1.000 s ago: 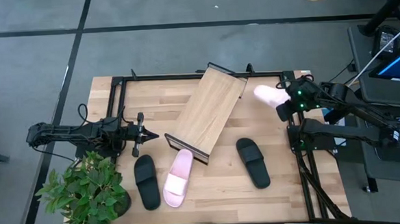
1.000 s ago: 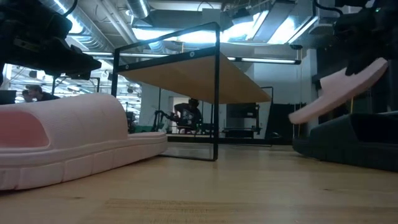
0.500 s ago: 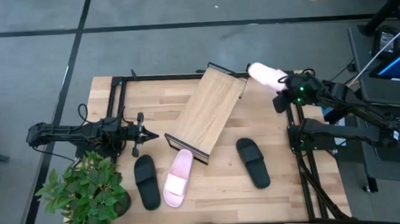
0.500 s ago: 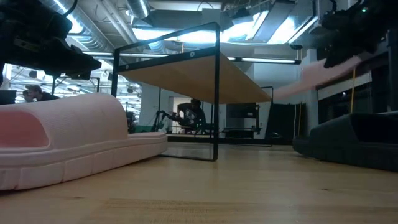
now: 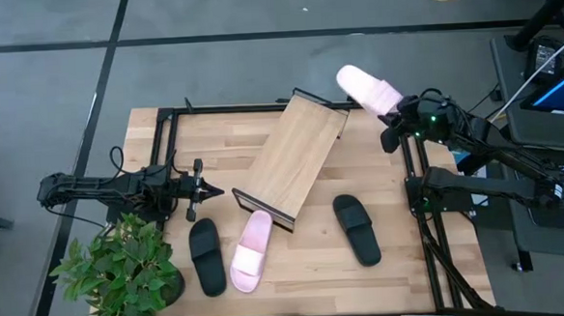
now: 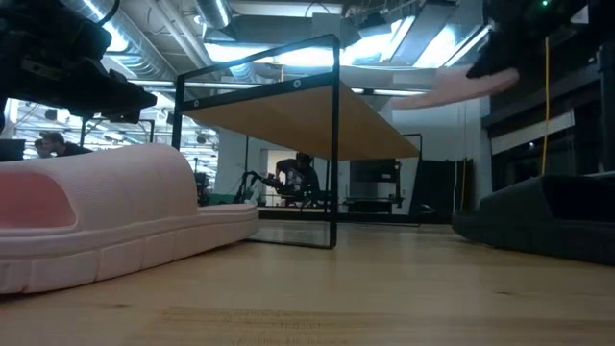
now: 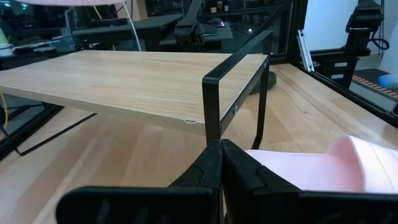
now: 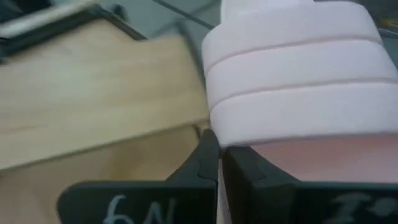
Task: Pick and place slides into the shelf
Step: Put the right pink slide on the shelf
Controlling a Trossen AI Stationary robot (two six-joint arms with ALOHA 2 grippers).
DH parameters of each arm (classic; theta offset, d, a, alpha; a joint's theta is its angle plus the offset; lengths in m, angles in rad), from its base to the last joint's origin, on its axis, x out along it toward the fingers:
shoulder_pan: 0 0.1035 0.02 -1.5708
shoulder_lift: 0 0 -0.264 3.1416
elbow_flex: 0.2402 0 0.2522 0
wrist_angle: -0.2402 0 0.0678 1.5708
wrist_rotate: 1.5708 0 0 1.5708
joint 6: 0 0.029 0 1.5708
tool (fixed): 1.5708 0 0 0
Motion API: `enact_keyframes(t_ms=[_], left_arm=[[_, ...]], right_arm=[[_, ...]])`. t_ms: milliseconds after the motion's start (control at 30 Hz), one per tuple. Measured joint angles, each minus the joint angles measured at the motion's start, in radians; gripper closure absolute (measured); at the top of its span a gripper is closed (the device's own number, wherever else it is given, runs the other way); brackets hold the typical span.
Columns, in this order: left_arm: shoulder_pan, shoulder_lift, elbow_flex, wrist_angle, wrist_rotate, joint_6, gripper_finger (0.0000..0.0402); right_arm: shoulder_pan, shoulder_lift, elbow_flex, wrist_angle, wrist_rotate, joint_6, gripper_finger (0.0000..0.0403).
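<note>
R gripper (image 5: 392, 123) — jaws clamped on a pink slide (image 5: 367, 89), held in the air just beside the shelf's (image 5: 295, 155) upper end. L gripper (image 5: 209, 191) waits shut nr desk's (image 5: 394, 268) left side — holding nothing.

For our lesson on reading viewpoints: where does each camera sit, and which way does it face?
High view: overhead, looking down on the shelf; both arms show.
Low view: tabletop height, facing the room; the right gripper carries a pink slide.
Left wrist view: behind the shut left gripper, facing the shelf.
Right wrist view: behind jaws clamping the pink slide.
All four share the shelf.
</note>
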Motion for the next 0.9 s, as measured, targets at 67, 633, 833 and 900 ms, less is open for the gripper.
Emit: enact_keyframes(t_ms=[67,633,833,900], left_arm=[[0.000,0.000,0.000,0.000,0.000,0.000,0.0401],[0.000,0.000,0.000,-0.001,0.000,0.000,0.0401],[0.000,0.000,0.000,-0.004,0.000,0.000,0.0401],[0.000,0.000,0.000,-0.004,0.000,0.000,0.0401]], right_arm=[[0.000,0.000,-0.001,0.044,-0.069,-0.001,0.0395],[0.050,0.109,-0.001,0.208,-0.278,-0.039,0.0395],[0.094,0.190,-0.001,0.276,-0.280,-0.064,0.0395],[0.104,0.214,-0.001,0.291,-0.280,-0.069,0.0395]])
